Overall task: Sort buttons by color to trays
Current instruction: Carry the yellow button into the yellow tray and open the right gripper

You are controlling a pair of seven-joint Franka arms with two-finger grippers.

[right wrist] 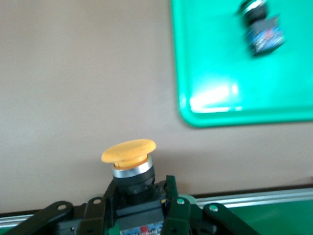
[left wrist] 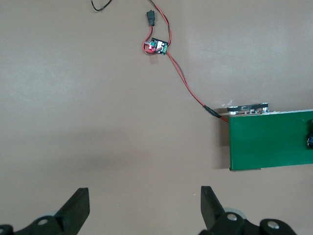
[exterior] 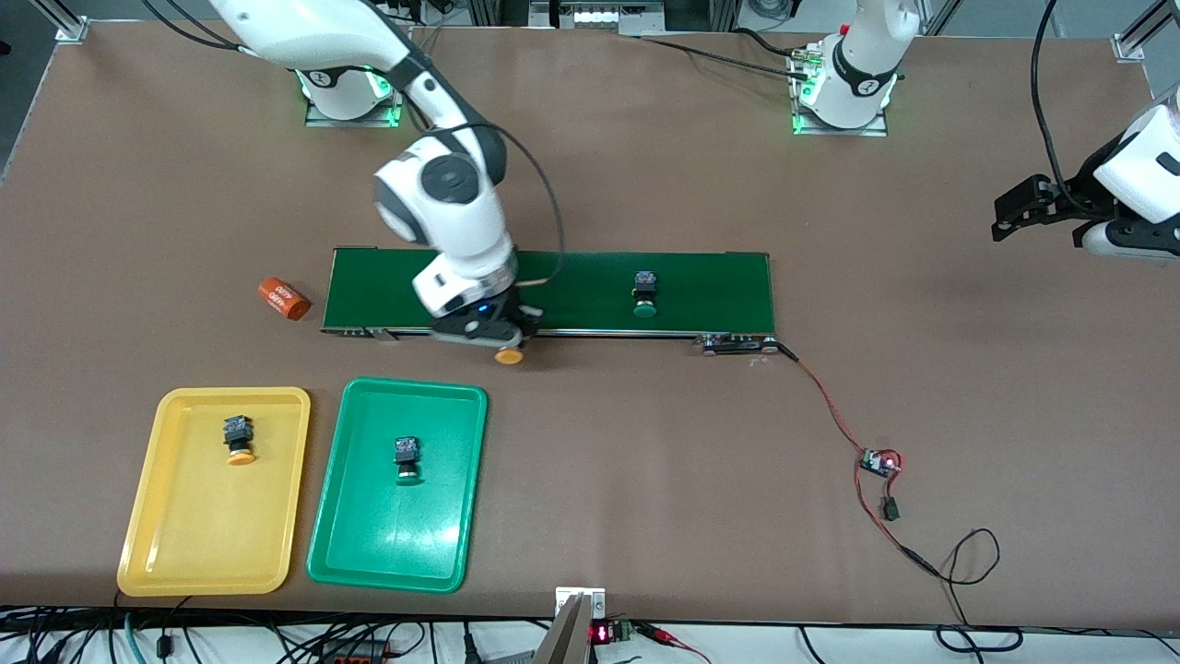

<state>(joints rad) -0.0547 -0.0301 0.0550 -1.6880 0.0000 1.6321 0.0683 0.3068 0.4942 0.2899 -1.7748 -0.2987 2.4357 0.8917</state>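
Observation:
My right gripper (exterior: 489, 332) (right wrist: 137, 195) is shut on a yellow-capped button (exterior: 508, 355) (right wrist: 129, 152), over the edge of the dark-green belt (exterior: 710, 286) toward the right arm's end. The cap juts out past the fingers. A green-capped button (exterior: 644, 295) stands on the belt. The yellow tray (exterior: 184, 553) holds one yellow button (exterior: 239, 440). Beside it, the green tray (exterior: 387, 544) (right wrist: 234, 73) holds one green button (exterior: 407, 459) (right wrist: 261, 29). My left gripper (exterior: 1019, 207) (left wrist: 145, 205) waits open and empty above bare table at the left arm's end.
An orange cylinder (exterior: 283, 298) lies on the table beside the belt's end toward the right arm. A small circuit board (exterior: 880, 463) (left wrist: 157, 46) with red and black wires trails from the belt's other end (left wrist: 269, 139).

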